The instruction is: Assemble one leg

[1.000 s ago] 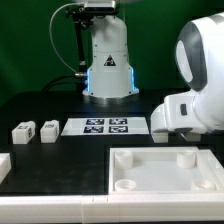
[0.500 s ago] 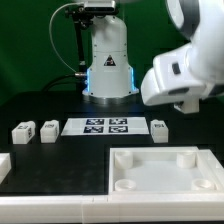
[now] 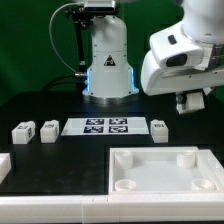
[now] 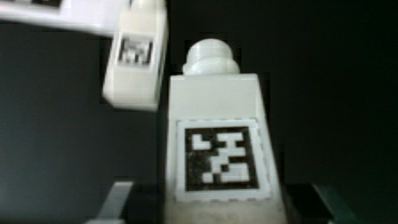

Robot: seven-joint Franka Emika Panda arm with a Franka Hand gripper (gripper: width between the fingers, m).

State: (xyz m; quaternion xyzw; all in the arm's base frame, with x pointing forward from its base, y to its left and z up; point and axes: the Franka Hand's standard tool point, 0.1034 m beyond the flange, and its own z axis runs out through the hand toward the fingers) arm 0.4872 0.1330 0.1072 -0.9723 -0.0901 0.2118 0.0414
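Observation:
My gripper [image 3: 192, 101] hangs above the table at the exterior view's right, shut on a leg [image 4: 219, 130]. In the wrist view this white post with its black-and-white tag stands between my fingers [image 4: 119, 200], peg end pointing away. In the exterior view the held leg is mostly hidden by the hand. Another leg [image 3: 160, 127] lies on the black table beside the marker board [image 3: 105, 126]; it also shows in the wrist view [image 4: 134, 55]. Two more legs [image 3: 22, 131] [image 3: 48, 130] lie at the exterior view's left.
The large white square panel [image 3: 165, 180] with round corner holes lies at the front. A white part [image 3: 4, 165] sits at the left edge. The robot base [image 3: 108, 60] stands at the back behind the marker board.
My arm has risen from low over the table. The leg beside the marker board, covered before, now shows.

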